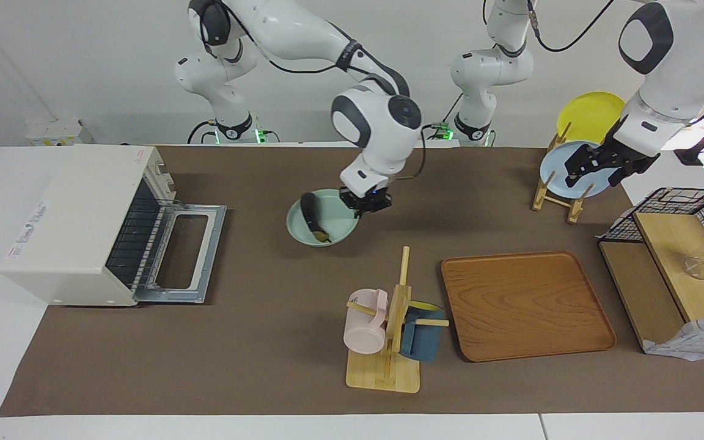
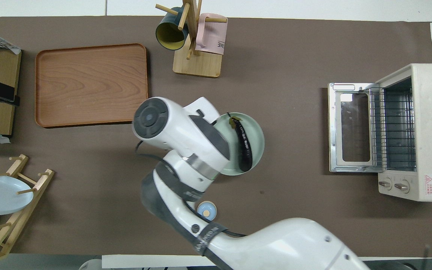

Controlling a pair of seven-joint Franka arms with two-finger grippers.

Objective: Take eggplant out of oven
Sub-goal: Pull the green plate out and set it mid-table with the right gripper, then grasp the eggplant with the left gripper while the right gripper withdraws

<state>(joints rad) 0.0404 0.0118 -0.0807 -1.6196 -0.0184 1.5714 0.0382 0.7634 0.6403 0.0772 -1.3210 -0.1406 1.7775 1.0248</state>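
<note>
The eggplant (image 1: 312, 215) lies on a pale green plate (image 1: 303, 237) in the middle of the table, its stem tip pointing away from the robots; it also shows in the overhead view (image 2: 244, 144). The cream-white oven (image 1: 77, 214) stands at the right arm's end of the table with its door (image 1: 184, 256) folded down flat and its rack (image 2: 392, 127) bare. My right gripper (image 1: 365, 206) is closed on the plate's rim beside the eggplant, apart from it. In the overhead view the arm hides it. My left gripper (image 1: 596, 171) waits open by the dish rack.
A wooden tray (image 1: 526, 305) and a mug tree (image 1: 388, 330) with a pink and a blue mug lie farther from the robots. A dish rack (image 1: 557, 198) holds a blue plate and a yellow plate. A wire-basket shelf (image 1: 676, 244) stands at the left arm's end. A small blue cup (image 2: 206, 209) sits near the robots.
</note>
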